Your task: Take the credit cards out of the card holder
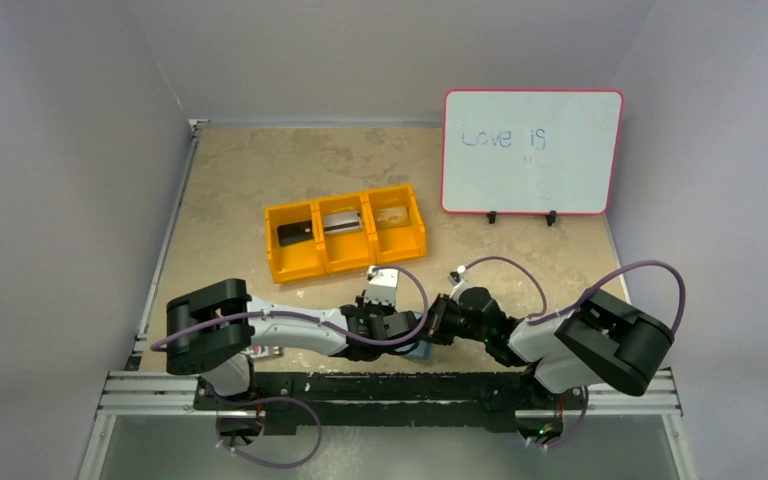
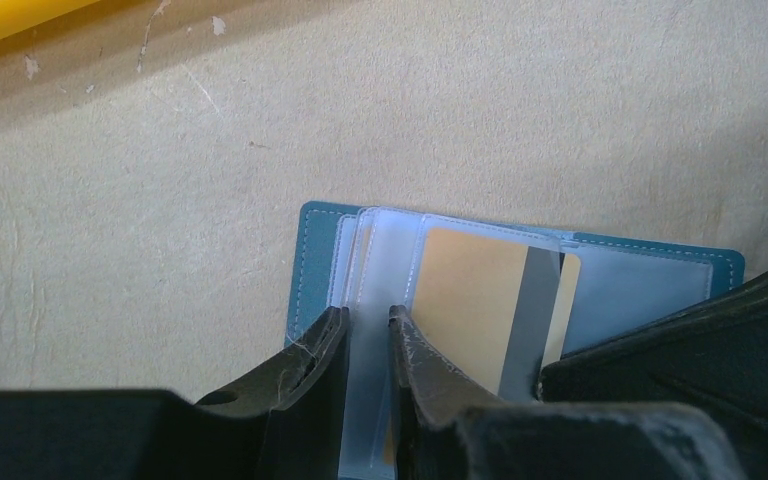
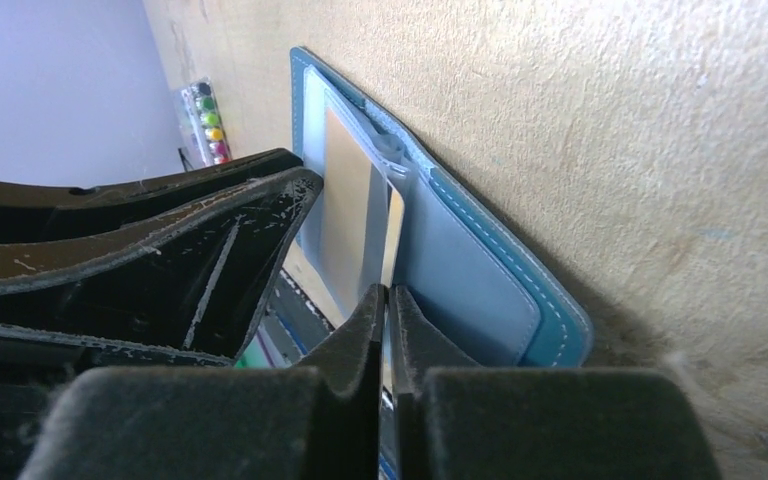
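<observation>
The teal card holder (image 2: 312,262) lies open on the table at the near edge, between my two grippers; only a corner of it shows in the top view (image 1: 421,350). Its clear sleeves stand up. My left gripper (image 2: 368,322) is closing on one frosted clear sleeve (image 2: 388,250). A tan-gold credit card (image 2: 465,300) with a grey stripe sits in the sleeve beside it. My right gripper (image 3: 387,293) is shut on the thin edge of that gold card (image 3: 345,215), over the pale blue inside of the holder (image 3: 460,270). Black (image 1: 295,233), silver (image 1: 342,221) and tan (image 1: 392,215) cards lie in the orange bin.
The orange three-compartment bin (image 1: 345,262) stands just beyond the grippers. A whiteboard (image 1: 530,150) stands at the back right. A pack of coloured markers (image 3: 206,122) lies near the left arm's base. Walls close in on the left, the back and the right.
</observation>
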`<state>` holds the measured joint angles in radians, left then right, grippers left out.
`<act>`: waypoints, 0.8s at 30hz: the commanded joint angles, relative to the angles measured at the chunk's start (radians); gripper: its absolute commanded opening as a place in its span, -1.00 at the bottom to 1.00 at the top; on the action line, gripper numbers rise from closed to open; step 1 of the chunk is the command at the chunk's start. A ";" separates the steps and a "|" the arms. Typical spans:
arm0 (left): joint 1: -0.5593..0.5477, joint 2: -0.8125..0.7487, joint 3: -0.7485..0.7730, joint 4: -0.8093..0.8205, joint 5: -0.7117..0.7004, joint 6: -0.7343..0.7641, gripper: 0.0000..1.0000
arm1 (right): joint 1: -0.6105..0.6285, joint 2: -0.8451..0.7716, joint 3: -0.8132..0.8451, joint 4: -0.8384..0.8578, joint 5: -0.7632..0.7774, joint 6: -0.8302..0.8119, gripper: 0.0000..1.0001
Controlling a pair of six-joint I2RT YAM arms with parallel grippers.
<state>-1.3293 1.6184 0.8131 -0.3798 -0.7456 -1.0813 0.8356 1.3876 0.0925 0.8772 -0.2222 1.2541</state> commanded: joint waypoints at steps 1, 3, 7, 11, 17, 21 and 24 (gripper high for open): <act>-0.002 0.051 -0.026 -0.121 0.055 0.004 -0.62 | -0.004 0.019 -0.013 0.032 -0.004 0.009 -1.00; -0.002 0.051 -0.029 -0.125 0.053 0.001 -0.63 | -0.004 0.025 -0.029 0.050 -0.007 0.015 -1.00; -0.002 0.048 -0.033 -0.131 0.048 -0.006 -0.64 | -0.004 0.017 -0.068 0.085 -0.009 0.036 -1.00; -0.002 0.049 -0.035 -0.131 0.047 -0.011 -0.65 | -0.005 -0.022 -0.070 0.017 0.001 0.029 -1.00; -0.002 0.050 -0.029 -0.135 0.040 -0.008 -0.66 | -0.004 -0.125 -0.047 -0.169 0.048 0.015 -1.00; -0.002 0.053 -0.024 -0.133 0.041 -0.005 -0.66 | -0.004 -0.186 -0.055 -0.207 0.070 0.025 -1.00; -0.003 0.053 -0.021 -0.128 0.041 -0.001 -0.67 | -0.005 -0.197 -0.046 -0.200 0.073 0.025 -0.99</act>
<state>-1.3315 1.6241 0.8169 -0.3855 -0.7589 -1.0893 0.8318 1.2072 0.0391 0.7506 -0.1856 1.2903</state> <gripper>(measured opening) 0.171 0.005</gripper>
